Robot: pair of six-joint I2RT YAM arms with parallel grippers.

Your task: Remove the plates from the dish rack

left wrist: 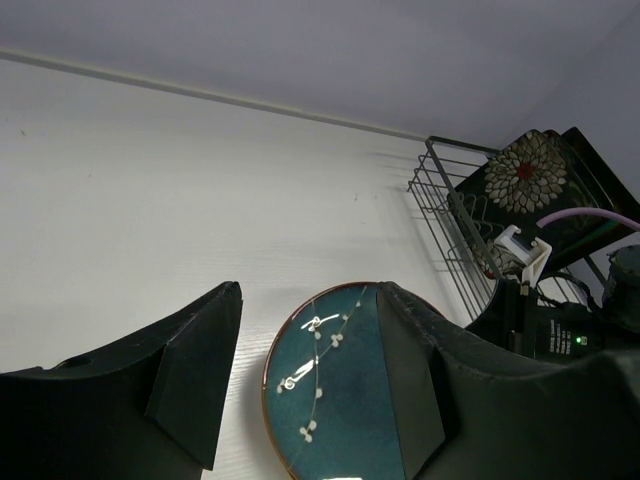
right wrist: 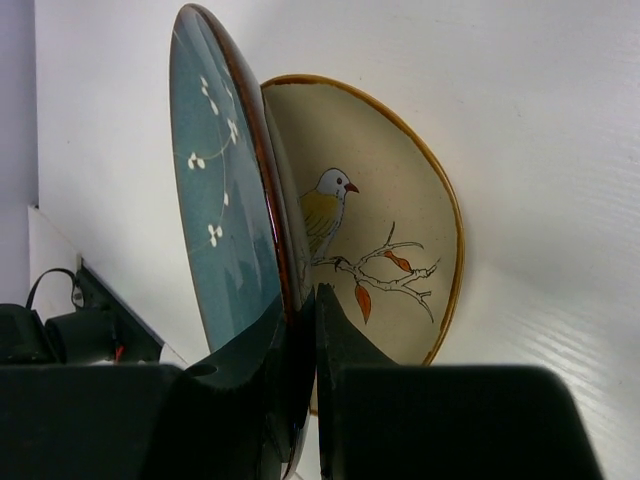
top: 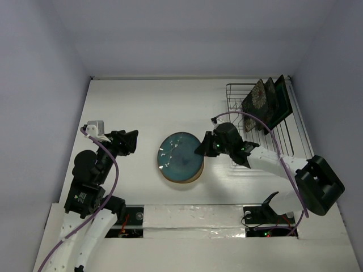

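DESK: State of the right hand [right wrist: 305, 300]?
PHOTO: Clamped on the rim of the round teal plate [right wrist: 225, 200], fingers [right wrist: 345, 335] pinching top and underside. Held at a tilt over the cream bird plate [right wrist: 380, 220], not lying flat on it; contact at the far rim impossible to tell.
DESK: Placed where?
PHOTO: Middle of the tabletop [top: 130, 102], cream bird plate flat underneath, peeking out along the near side.
DESK: And the left hand [top: 129, 141]?
PHOTO: Apart and empty, parked toward the left edge, aimed at the round teal plate.
DESK: Rest of the job?
PHOTO: Over in the far right corner: the dish rack [top: 233, 96], holding the square black flowered plate [top: 258, 103] and the square teal plate [top: 282, 97], both upright among the prongs, well apart from the round pair.
DESK: Likely trouble from here?
PHOTO: Probably a hard clack, even a chip, from letting go with the round teal plate so tilted. Possibly a skid across the glazed cream face, nudged by fingers pulling out. Worth watching too: the lower finger pinned between the two plates, dragging both toward the right edge. Then, at the dish rack, a snagged prong or a toppled neighbour from a careless reach.
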